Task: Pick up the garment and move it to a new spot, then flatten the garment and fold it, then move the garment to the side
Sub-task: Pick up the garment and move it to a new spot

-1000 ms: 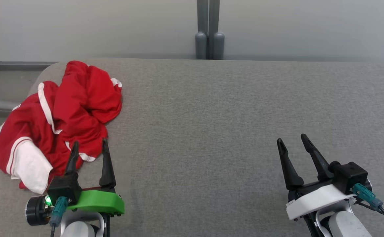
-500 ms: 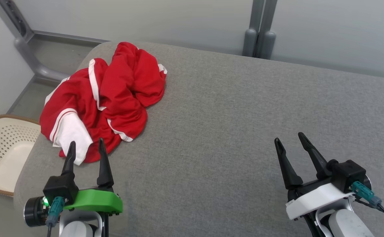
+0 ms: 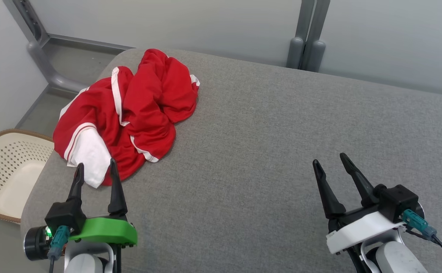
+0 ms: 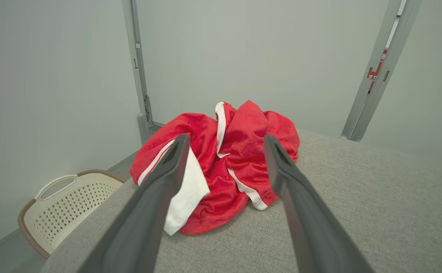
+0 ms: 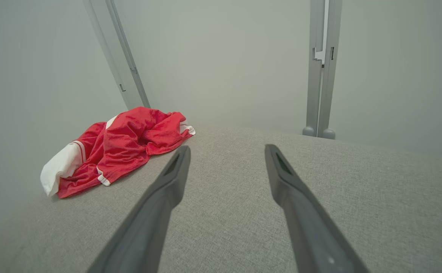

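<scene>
The garment [image 3: 130, 110] is a crumpled red piece with white stripes and a white panel, heaped near the far left corner of the grey padded table [image 3: 266, 151]. My left gripper [image 3: 95, 168] hovers open just short of the heap's near edge, fingertips close to the white panel and holding nothing. In the left wrist view the garment [image 4: 224, 159] lies straight ahead between the spread fingers [image 4: 167, 170] of the left gripper [image 4: 226, 140]. At the lower right my right gripper [image 3: 330, 161] stands open over bare table, far from the cloth. The right wrist view shows the garment [image 5: 122, 146] off to the left and the right gripper [image 5: 226, 149] open.
A cream perforated laundry basket [image 3: 8, 170] sits on the floor beside the table's left edge. Grey metal posts [image 3: 306, 38] and a pale wall stand behind the table. The table's left end is rounded.
The head camera has swung left, so the whole picture shifted and the basket came into view. The garment lies as before, and both grippers stay open.
</scene>
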{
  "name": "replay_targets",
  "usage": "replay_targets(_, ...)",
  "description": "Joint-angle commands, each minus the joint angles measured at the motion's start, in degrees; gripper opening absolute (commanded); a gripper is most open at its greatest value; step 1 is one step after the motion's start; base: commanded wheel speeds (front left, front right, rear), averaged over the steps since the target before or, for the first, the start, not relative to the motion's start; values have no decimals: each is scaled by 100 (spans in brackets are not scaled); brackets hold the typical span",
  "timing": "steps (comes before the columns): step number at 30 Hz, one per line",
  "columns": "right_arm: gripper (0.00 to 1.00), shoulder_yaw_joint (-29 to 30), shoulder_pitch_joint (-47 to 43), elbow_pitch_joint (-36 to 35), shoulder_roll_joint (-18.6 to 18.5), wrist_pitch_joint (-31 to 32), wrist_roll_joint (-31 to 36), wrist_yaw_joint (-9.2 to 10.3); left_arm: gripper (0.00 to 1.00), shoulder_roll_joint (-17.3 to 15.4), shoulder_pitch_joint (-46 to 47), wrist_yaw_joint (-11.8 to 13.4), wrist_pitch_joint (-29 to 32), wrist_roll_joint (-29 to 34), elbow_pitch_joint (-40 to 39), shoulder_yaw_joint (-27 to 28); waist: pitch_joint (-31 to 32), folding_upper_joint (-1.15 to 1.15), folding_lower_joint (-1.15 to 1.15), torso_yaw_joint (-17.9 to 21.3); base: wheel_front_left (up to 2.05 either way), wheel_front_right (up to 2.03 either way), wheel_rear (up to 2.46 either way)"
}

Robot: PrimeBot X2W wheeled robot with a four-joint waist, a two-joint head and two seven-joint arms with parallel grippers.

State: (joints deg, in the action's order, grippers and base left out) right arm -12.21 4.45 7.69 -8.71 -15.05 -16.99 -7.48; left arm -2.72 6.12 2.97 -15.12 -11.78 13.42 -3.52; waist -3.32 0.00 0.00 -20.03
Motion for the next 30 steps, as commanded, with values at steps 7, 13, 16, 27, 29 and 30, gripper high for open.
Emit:
replay_targets(7,100,41,175,-102,-28,-18,-28,-2,100,-75,799,-372,-5,-130,297,85,-253,0,0,260,0,0,0)
replay_targets(13,100,-58,333,-102,-4,-19,-54,-2,100,-372,2039,-647,762,-351,1150,100,-400,0,0,571,0,0,0)
replay_targets(16,100,-113,429,-115,-7,-18,-60,-2,100,-545,2644,-716,1176,-469,1613,163,-508,0,0,792,0,0,0)
replay_targets(27,100,-378,851,-139,-13,-18,-150,-2,100,-1334,4145,-768,2622,-671,3569,291,-964,0,0,1735,0,0,0)
replay_targets(29,100,-420,913,-144,5,-18,-173,-2,100,-1453,4261,-778,2793,-686,3901,293,-1026,0,0,1901,0,0,0)
replay_targets(30,100,-424,928,-147,15,-18,-180,-2,100,-1489,4293,-795,2891,-696,4053,284,-1049,0,0,1966,0,0,0)
